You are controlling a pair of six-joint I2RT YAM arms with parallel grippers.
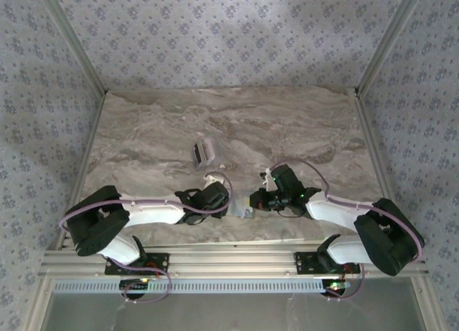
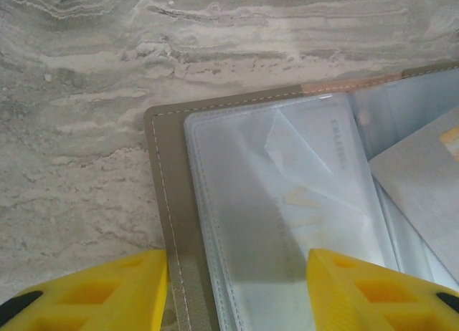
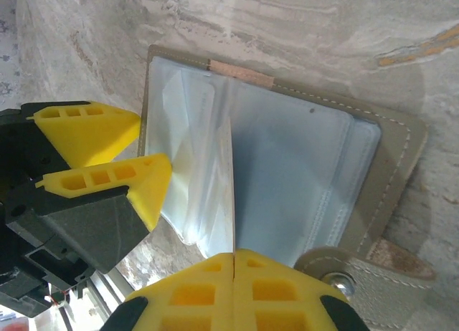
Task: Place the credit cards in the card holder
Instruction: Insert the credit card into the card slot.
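Observation:
The card holder (image 3: 398,141) lies open on the marble table, grey-tan cover down and clear plastic sleeves (image 3: 301,173) facing up. In the top view it sits between the two grippers (image 1: 242,210). My right gripper (image 3: 234,256) is shut on a thin pale credit card (image 3: 229,180), which stands edge-on over the sleeves. My left gripper (image 2: 237,288) is open, its yellow fingers (image 2: 107,291) straddling the holder's stitched left edge (image 2: 168,202) and sleeve; it also appears in the right wrist view (image 3: 152,148). More credit cards (image 1: 203,152), one dark, lie farther back on the table.
The holder's snap tab (image 3: 358,281) sticks out beside my right fingers. Patterned walls and metal posts (image 1: 86,66) enclose the table. The metal rail (image 1: 229,263) with the arm bases runs along the near edge.

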